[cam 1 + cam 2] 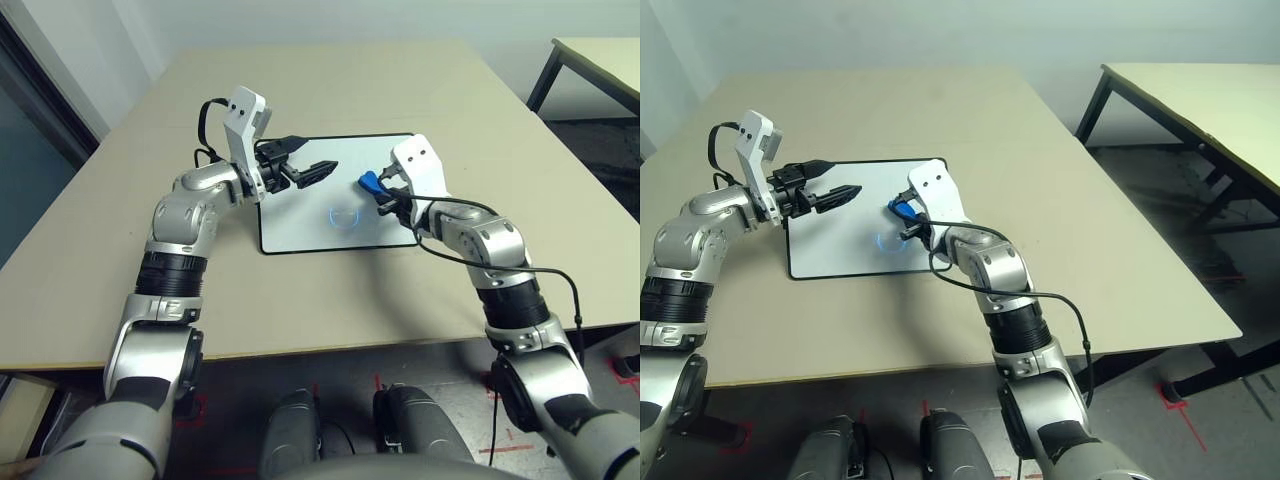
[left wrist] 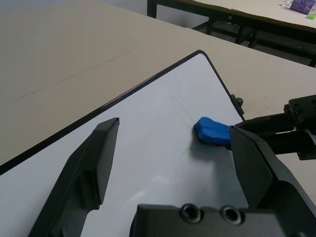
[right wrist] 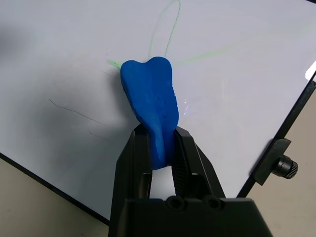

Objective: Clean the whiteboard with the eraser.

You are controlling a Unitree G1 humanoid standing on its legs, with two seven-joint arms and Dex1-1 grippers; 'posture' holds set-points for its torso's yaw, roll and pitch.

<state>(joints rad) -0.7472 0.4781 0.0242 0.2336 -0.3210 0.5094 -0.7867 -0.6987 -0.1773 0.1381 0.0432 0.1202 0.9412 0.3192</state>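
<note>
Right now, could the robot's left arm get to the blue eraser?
Probably yes, but it is taken. The left end effector hovers open over the whiteboard with bare board between it and the eraser. The right end effector is shut on that eraser, pressing it to the green lines.

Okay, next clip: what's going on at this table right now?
The right gripper is shut on the blue eraser and presses its tip against the whiteboard, which lies flat on the table. Faint green pen lines remain on the board around the eraser. The left gripper is open and holds nothing, poised over the board's left part.
</note>
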